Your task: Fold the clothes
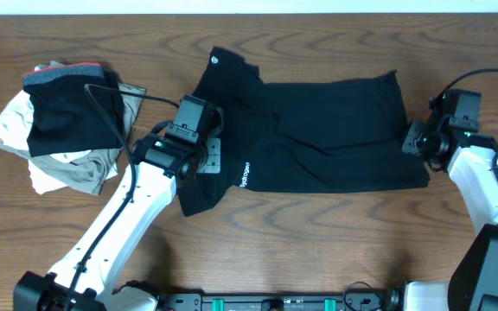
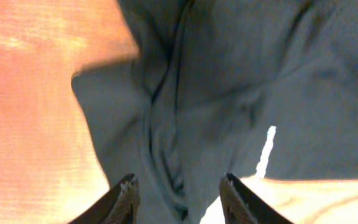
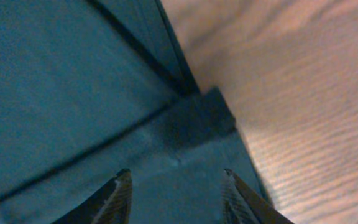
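A black T-shirt lies spread on the wooden table, body to the right, sleeves and collar to the left, a small white print near its lower left. My left gripper is open above the shirt's bunched left sleeve area; in the left wrist view its fingers straddle a fold of dark fabric. My right gripper is open at the shirt's right hem; in the right wrist view its fingers hover over the hem corner.
A pile of other clothes, black, grey and beige, sits at the far left. Bare wood table lies in front of the shirt. A cable runs from the left arm over the pile.
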